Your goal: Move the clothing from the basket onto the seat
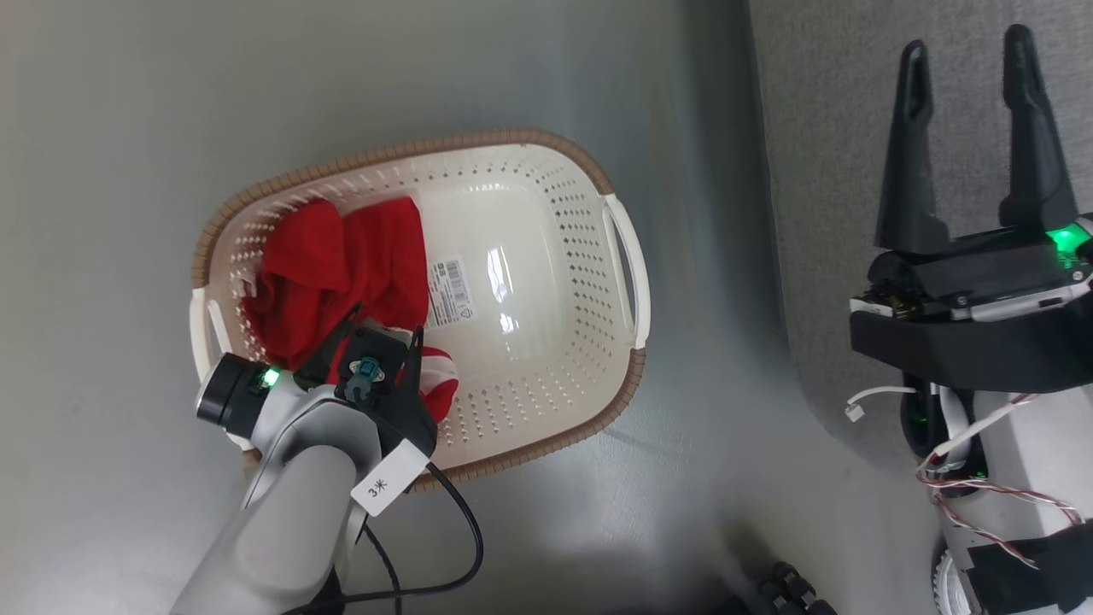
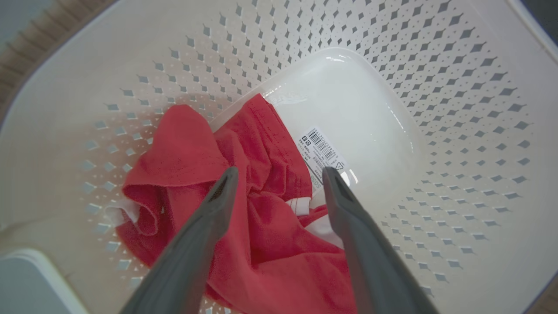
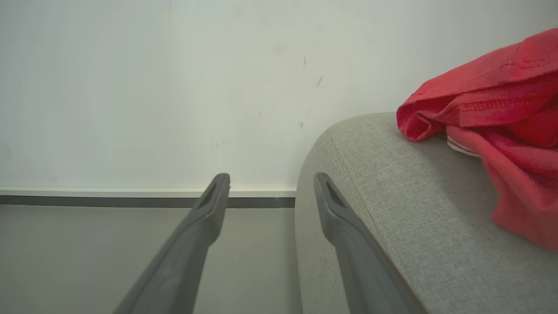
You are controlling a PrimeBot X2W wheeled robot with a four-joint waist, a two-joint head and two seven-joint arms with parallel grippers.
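From the head we see the cream-white oval plastic laundry basket with its brown braided rim on the smooth grey floor, left of the big grey woven-fabric seat. A crumpled bright-red fabric garment lies in the basket's left end, beside a barcode sticker on the bare bottom. The left fingers stand apart over the heap's near edge, gripping nothing. The right fingers stand apart too, empty, near the seat's edge. A black cable and white tag hang off the left arm.

Along the left wrist, the red cloth lies between and beneath the spread fingers; whether the tips touch it we cannot tell.

Along the right wrist, a second red garment rests on the seat's rounded top, right of the open fingers, a pale wall beyond.

We judge the task about half done: one piece is across, and the basket's cloth is left to lift. The perforated wall and near rim hem in the reach; we see nothing lying between basket and seat.
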